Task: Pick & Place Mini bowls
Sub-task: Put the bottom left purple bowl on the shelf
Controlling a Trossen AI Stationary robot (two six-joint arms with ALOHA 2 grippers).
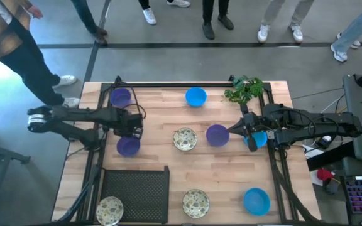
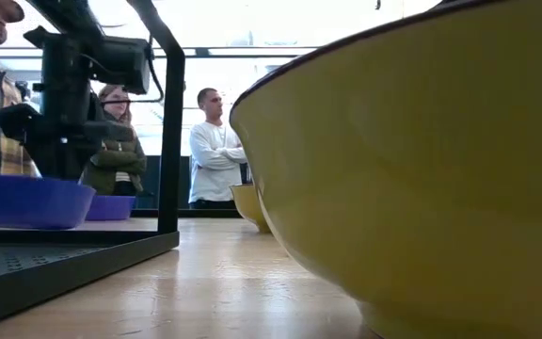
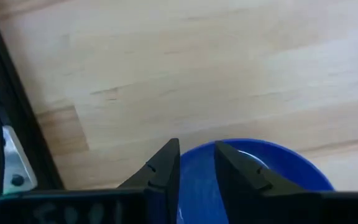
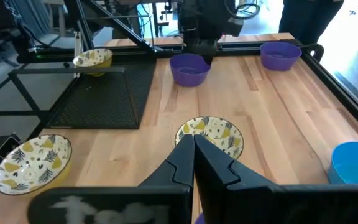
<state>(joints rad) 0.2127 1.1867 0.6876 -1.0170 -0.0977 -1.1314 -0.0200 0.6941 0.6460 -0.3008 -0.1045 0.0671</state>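
A: Where is the left gripper (image 1: 132, 129) right now?

B: It sits directly over the purple bowl (image 1: 128, 146) near the table's left side, just above the black mesh mat (image 1: 135, 194). In its own wrist view the two fingers (image 3: 164, 171) straddle the bowl's near rim, one inside and one outside, with only a narrow gap between them

A: So it has the bowl?

B: Not yet, the fingers are still part open around the rim. The low view shows the bowl (image 2: 28, 201) under the arm, its base hidden behind the mat's frame

A: And the right gripper (image 1: 242, 127)?

B: Fingers pressed together, holding nothing, its tip close beside another purple bowl (image 1: 217, 135) at mid-table, well apart from the left one

A: Which arm is nearer the left bowl?

B: The left, by far. The bowl is round, so no long axis matters; the move turns on the rim staying between those fingers as the arm lifts
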